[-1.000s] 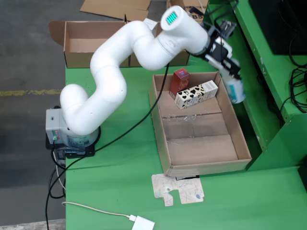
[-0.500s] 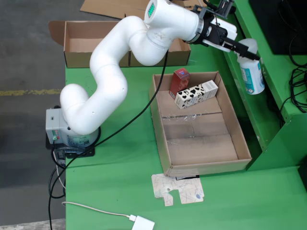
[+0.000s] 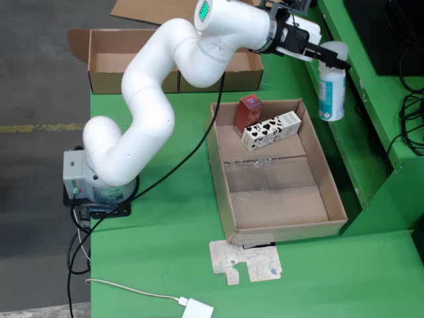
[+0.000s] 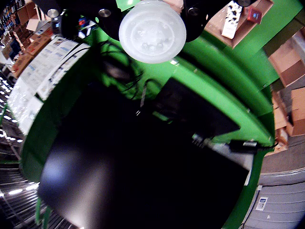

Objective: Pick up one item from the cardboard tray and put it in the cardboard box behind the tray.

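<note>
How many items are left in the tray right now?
2: a red carton in the far corner of the tray, and a cow-print carton lying beside it. The gripper holds a white bottle outside the tray.

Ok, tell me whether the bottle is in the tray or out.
Out. The bottle hangs from the pincer, beyond the tray wall, over green table.

The arm (image 3: 149,99) is glossy white, built of fat rounded tube sections, with a small green lit panel (image 3: 203,10) on its upper end cap. It stands on a grey box base (image 3: 78,175) with black cables (image 3: 179,172) trailing from it. The gripper (image 3: 331,61) is black with white parts.
</note>
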Motion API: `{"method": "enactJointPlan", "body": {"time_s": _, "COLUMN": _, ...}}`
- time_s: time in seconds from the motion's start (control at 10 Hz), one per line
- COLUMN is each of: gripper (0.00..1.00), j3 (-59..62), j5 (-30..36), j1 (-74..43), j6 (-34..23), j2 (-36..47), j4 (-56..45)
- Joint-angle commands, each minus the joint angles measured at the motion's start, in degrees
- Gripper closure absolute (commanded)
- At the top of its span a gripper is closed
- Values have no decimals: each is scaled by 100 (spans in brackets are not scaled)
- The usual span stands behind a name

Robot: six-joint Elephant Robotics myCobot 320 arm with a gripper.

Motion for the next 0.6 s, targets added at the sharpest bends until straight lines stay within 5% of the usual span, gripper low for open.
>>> {"method": "enactJointPlan", "body": {"time_s": 0.0, "gripper": 100, "j3": 140, "j5": 459, "j1": 543, "j6": 111, "j2": 391, "j4": -810}}
{"method": "enactJointPlan", "body": {"time_s": 0.5, "gripper": 100, "j3": 140, "j5": 734, "j1": 1978, "j6": 283, "j2": 1018, "j4": -2887}}
